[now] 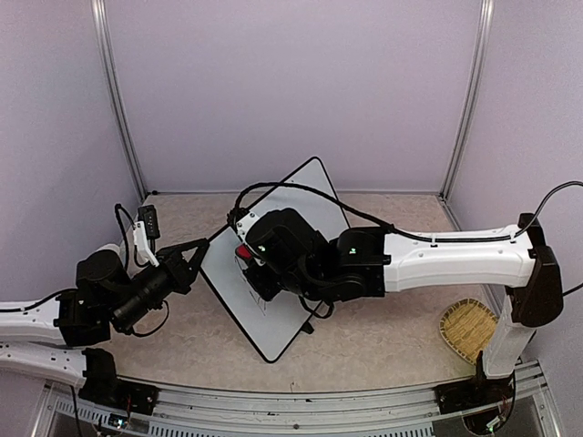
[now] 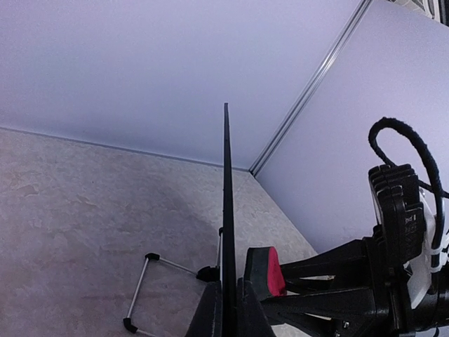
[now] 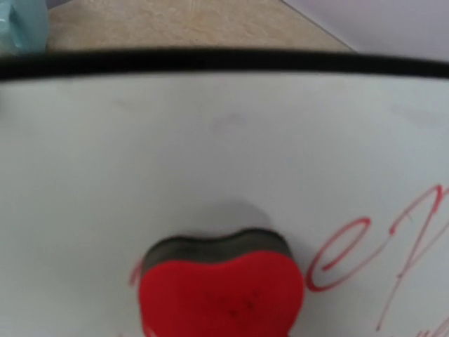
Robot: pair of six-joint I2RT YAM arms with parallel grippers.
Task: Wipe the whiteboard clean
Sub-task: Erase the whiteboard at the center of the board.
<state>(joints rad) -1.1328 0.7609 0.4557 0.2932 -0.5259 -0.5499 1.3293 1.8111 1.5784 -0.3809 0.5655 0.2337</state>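
The whiteboard (image 1: 293, 211) stands tilted on the table, white with a thin black frame. In the left wrist view it shows edge-on (image 2: 226, 203), with its wire foot (image 2: 138, 294) behind. My left gripper (image 1: 195, 259) is shut on its left edge, one finger on each side (image 2: 228, 295). My right gripper (image 1: 248, 259) is shut on a red heart-shaped eraser (image 3: 222, 292) with a dark felt face. The felt is held just off the board's front (image 2: 265, 271). Red handwriting (image 3: 410, 246) runs to the right of the eraser. The right fingers are hidden in the right wrist view.
A woven straw basket (image 1: 468, 329) lies at the table's right near the right arm's base. A pale blue object (image 3: 21, 27) shows beyond the board's top frame (image 3: 210, 62). Purple walls with metal posts close in the back and sides.
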